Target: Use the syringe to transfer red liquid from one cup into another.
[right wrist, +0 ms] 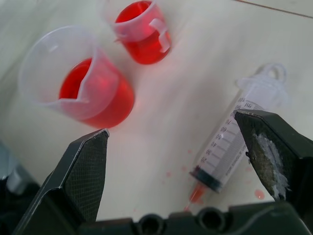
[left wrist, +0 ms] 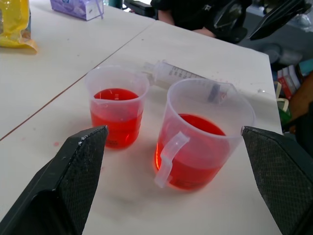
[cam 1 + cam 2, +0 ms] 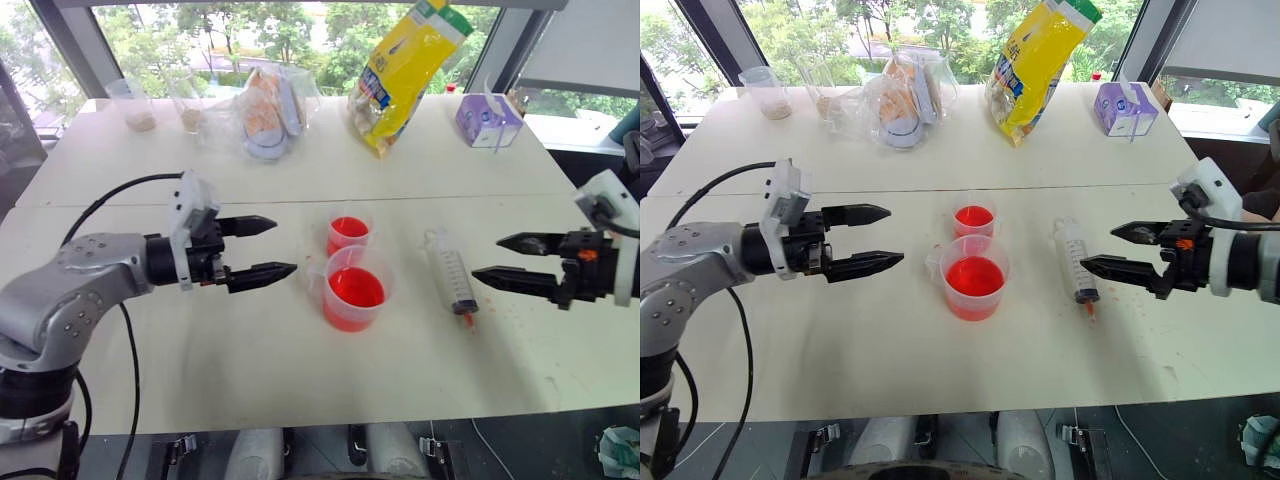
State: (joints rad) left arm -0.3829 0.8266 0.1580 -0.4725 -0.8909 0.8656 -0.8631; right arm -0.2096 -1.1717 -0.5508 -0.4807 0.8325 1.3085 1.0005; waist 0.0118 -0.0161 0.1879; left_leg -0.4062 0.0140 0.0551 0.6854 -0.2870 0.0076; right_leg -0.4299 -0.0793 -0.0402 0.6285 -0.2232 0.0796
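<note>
Here both grippers hover open and empty — the left gripper [image 3: 260,250] left of the cups, the right gripper [image 3: 500,258] just right of the syringe [image 3: 451,272]. The syringe lies flat on the table [image 3: 200,350], right of the measuring cup [image 3: 354,290] — small cup [image 3: 348,234] just behind it, both holding red liquid [image 3: 355,288].

A robotics test room set up like an office or lab: two plain white tables [image 3: 150,350] pushed together stand before a wall of large windows [image 3: 290,30] looking out on green trees. Along the tables' window-side edge sit everyday props: a yellow snack bag [image 3: 405,70], a clear bag of packaged food [image 3: 270,110], a small purple box [image 3: 487,120] and clear cups with beige contents [image 3: 135,105]. Near the tables' middle, a measuring cup [image 3: 354,290] of red liquid [image 3: 355,288] and a syringe [image 3: 450,270] lie staged.
</note>
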